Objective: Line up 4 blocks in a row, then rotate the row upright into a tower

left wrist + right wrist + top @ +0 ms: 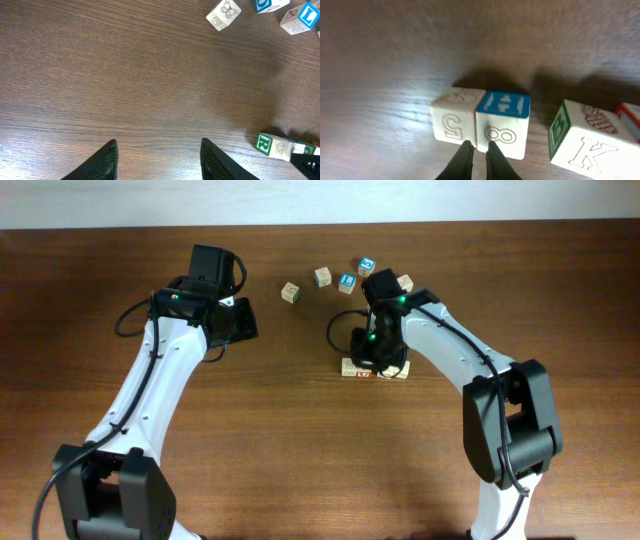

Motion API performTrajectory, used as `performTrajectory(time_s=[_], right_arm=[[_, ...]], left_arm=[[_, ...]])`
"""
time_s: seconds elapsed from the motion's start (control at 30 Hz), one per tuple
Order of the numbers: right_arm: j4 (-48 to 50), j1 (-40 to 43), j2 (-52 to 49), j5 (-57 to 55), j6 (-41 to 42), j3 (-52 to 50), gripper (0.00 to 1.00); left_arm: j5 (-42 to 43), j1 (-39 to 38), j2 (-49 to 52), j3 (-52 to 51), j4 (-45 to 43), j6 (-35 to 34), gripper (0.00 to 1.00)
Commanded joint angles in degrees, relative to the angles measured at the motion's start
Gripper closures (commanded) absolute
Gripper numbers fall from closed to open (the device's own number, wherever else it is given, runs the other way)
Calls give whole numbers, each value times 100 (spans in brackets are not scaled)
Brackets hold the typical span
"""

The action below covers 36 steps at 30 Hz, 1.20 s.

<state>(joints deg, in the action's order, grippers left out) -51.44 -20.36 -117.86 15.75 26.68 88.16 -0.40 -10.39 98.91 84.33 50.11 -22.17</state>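
Right wrist shows our right fingers (469, 154) pinched almost together and empty, tips just before the seam where the 5 block (454, 125) touches the blue-topped cube (502, 125). We would spread them, straddle one block and twist slowly, lest its neighbour drag. It is pale wood, numeral outlined, top embossed. Right of the cube, apart, sits the green-B block (585, 145). Well left of the cube, our left fingers (243, 320) hang spread, empty
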Motion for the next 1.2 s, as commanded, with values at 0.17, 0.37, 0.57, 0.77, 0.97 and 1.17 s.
performTrajectory(time_s=[0.17,0.37,0.57,0.77,0.97,1.17], right_arm=[[-2356,629,-57,-553,-437,1910,77],[-1978,1069,-59,-1261,-748,892,84],[-713,1062,-59,-1257,-1187,-284,85],[146,1062,-59,-1204,-1449,-758,85],[393,975,-59,-841,-1593,-780,85],[413,560,-59,-579,-1241,-780,85]], left_arm=[[61,-11,31,98,13,-4,49],[61,-11,50,98,2,-4,49],[61,-11,50,98,2,-4,48],[61,-37,50,98,7,-4,48],[61,-37,50,98,7,-4,48],[61,-37,50,98,7,-4,48]])
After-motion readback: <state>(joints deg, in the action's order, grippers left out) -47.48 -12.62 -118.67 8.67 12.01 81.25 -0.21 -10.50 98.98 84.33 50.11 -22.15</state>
